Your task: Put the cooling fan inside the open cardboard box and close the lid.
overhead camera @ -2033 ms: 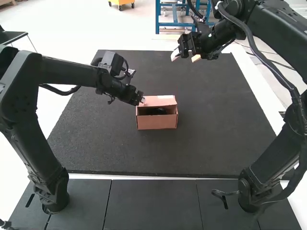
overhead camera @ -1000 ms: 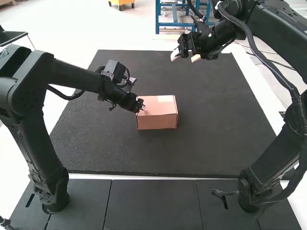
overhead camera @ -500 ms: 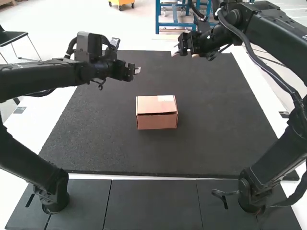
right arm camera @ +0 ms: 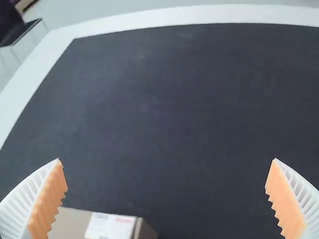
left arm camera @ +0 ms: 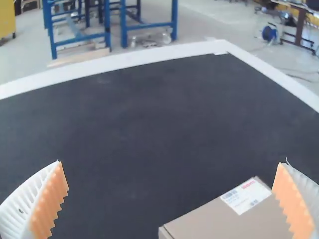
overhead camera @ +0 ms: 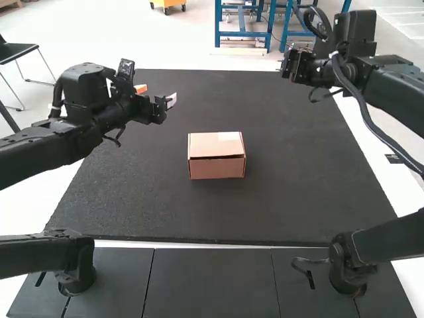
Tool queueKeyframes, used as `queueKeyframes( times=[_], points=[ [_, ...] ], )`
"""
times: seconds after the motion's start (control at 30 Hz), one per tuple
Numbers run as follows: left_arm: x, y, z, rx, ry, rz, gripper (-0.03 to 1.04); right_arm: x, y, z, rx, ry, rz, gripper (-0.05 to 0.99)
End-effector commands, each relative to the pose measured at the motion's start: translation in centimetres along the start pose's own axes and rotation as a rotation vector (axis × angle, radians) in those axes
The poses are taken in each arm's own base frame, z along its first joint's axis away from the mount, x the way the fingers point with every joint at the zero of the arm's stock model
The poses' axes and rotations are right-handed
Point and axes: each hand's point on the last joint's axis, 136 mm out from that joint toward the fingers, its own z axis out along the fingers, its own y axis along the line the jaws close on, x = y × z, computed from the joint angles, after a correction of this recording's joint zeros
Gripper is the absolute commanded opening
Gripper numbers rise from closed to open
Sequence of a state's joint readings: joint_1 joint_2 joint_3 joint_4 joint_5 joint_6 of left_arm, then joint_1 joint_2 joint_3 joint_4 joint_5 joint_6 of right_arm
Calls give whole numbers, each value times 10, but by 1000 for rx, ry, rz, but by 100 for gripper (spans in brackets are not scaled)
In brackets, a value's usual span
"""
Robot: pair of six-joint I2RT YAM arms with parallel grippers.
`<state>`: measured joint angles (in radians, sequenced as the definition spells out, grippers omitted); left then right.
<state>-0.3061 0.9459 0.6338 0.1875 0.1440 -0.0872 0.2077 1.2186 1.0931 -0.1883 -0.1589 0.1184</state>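
High view: two seconds ago the brown cardboard box (overhead camera: 216, 156) stood open with a dark item inside and my left gripper (overhead camera: 158, 99) at its flap. Its lid (overhead camera: 216, 141) is now shut flat. The left gripper has withdrawn and hangs well apart from the box. My right gripper (overhead camera: 289, 66) has pulled back towards the far right corner of the black rubber mat (overhead camera: 298, 172). The box sits mid-mat, and I judge that the cooling fan is enclosed and the task is essentially complete.

Left wrist view: the left gripper (left arm camera: 169, 201) is spread wide and holds nothing, with the closed box (left arm camera: 229, 221) below and clear of both pads.

Right wrist view: the right gripper (right arm camera: 164, 199) is likewise spread wide and empty, with the box (right arm camera: 99, 226) below it, untouched.
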Motion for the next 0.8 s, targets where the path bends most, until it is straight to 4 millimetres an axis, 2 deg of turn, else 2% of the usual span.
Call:
queueKeyframes(
  times=[0.0,0.1,0.27,0.37,0.5,0.57,0.67,0.77],
  points=[
    [8,20,-15,-97,-19,28,97,15,-24,-7,56,-22,47,91],
    [20,36,-29,-152,-32,22,97,31,-36,-12,76,-52,51,91],
    [36,67,-57,-259,-57,-9,97,53,-45,-22,93,-121,40,91],
    [54,74,-71,-277,-66,-27,97,70,-51,-26,108,-165,29,91],
    [74,75,-88,-277,-113,-41,97,88,-58,-34,128,-219,24,91],
    [67,73,-97,-262,-175,-44,97,98,-63,-40,151,-234,19,91],
    [77,70,-104,-250,-174,-47,97,114,-66,-46,151,-261,-1,91],
    [76,68,-111,-242,-207,-28,97,132,-69,-51,153,-269,-20,91]
  ],
)
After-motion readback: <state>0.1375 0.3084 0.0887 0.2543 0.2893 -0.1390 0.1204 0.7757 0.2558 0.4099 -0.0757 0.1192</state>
